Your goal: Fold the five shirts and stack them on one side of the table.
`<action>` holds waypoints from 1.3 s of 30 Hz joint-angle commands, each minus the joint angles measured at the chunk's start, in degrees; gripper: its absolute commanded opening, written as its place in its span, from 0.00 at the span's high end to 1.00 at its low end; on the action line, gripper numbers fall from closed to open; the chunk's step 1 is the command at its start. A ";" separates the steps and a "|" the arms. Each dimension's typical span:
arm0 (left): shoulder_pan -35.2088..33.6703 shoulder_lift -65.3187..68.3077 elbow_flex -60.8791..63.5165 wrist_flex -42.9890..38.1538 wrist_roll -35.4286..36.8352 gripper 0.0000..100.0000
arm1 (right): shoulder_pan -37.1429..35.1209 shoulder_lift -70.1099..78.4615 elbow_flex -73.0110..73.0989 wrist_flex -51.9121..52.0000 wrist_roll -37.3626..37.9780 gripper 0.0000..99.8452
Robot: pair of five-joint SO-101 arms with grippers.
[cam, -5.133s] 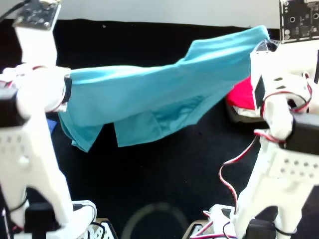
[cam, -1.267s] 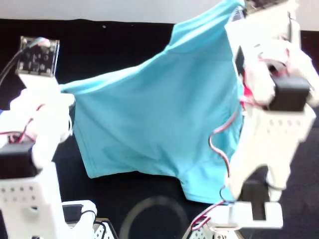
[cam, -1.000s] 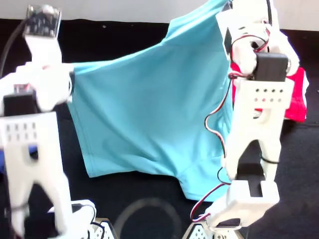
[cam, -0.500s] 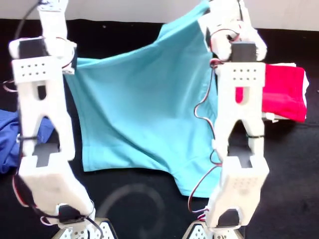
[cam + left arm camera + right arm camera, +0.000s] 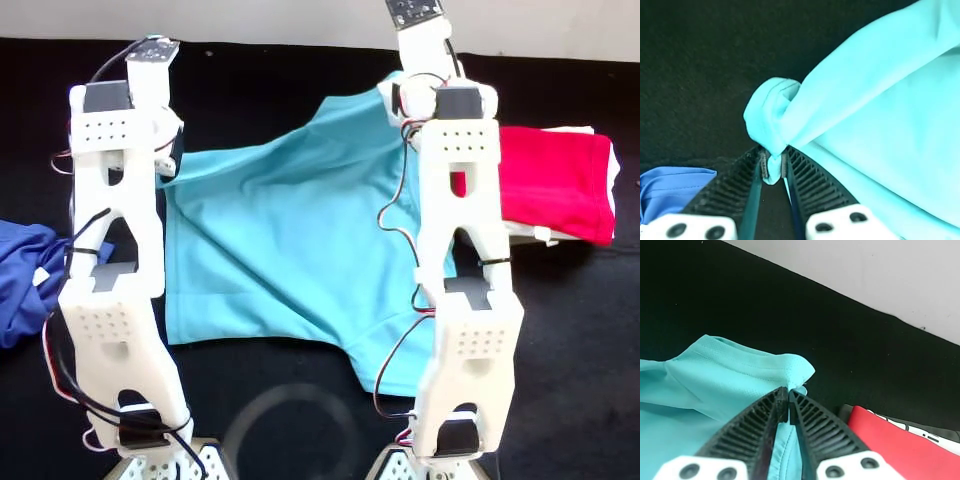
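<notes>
High view: a smooth turquoise shirt (image 5: 290,260) is spread wide over the black-covered table (image 5: 300,100) between the two white arms. Its far corners run up to the left arm (image 5: 115,250) and the right arm (image 5: 465,250). A folded red shirt (image 5: 555,185) lies on white fabric (image 5: 522,231) just beside the right arm. A crumpled blue shirt (image 5: 25,280) sits at the left edge.

Left wrist view: the left gripper (image 5: 772,167) has its ribbed black jaws nearly together, pinching a bunched, rolled corner of the turquoise shirt. The cloth fans out from that corner in soft folds, with the blue shirt near the gripper's base.

Right wrist view: the right gripper (image 5: 789,402) is clamped narrow on a stitched hem corner of the turquoise shirt. The red shirt lies close by.
</notes>
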 commanded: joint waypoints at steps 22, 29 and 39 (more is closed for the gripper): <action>2.95 -1.71 -0.04 13.10 6.95 0.99 | 0.31 -7.08 -0.48 22.90 -0.88 0.99; 4.53 -16.92 14.55 12.04 6.95 0.99 | 0.48 -13.49 -0.22 27.38 -0.97 0.99; 6.11 -36.44 55.78 -10.37 7.30 0.99 | 0.40 -17.80 -0.13 32.75 -5.01 0.99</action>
